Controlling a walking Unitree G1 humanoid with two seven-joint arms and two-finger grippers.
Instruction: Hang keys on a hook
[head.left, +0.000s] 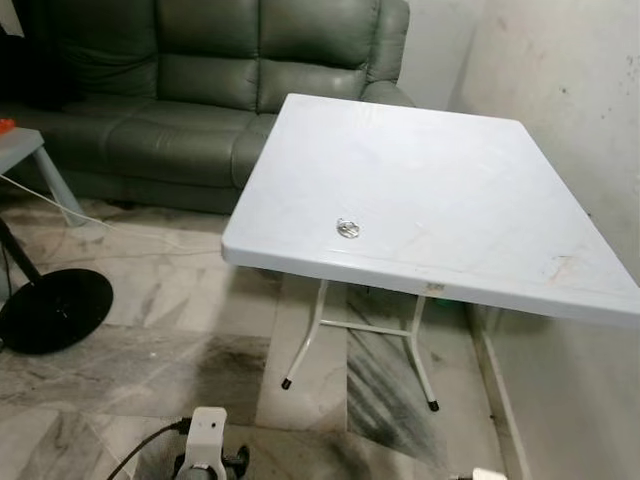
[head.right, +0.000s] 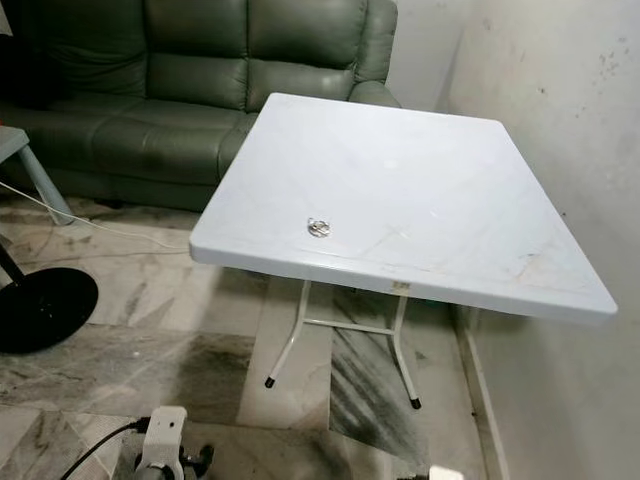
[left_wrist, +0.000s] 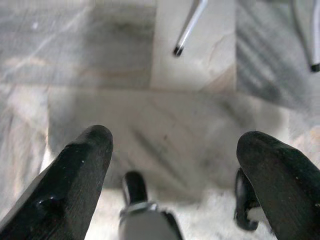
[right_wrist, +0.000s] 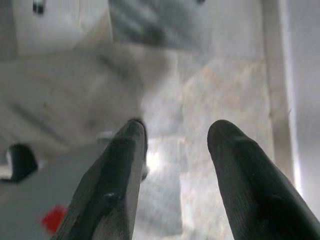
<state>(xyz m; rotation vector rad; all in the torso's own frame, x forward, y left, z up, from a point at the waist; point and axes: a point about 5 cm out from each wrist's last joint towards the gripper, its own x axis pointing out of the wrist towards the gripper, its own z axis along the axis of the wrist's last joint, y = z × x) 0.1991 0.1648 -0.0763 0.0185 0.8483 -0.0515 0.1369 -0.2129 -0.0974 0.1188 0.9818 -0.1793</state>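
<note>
Lying on white table (head.left: 470, 190), keys (head.left: 347, 228), left end effector (left_wrist: 172, 150) and right end effector (right_wrist: 172, 132) released, empty

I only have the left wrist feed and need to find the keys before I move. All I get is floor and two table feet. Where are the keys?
Observer: The keys lie on the white table, near its front edge toward the robot's left.
Operator: Is my left claw anywhere near them?
Observer: No. The left arm hangs low by the floor, well short of the table.
Operator: And the right claw, is it holding anything?
Observer: The right claw is open with nothing between its fingers, pointing down at the floor.
Operator: Anything beyond the table?
Observer: A green sofa stands behind it.
</note>
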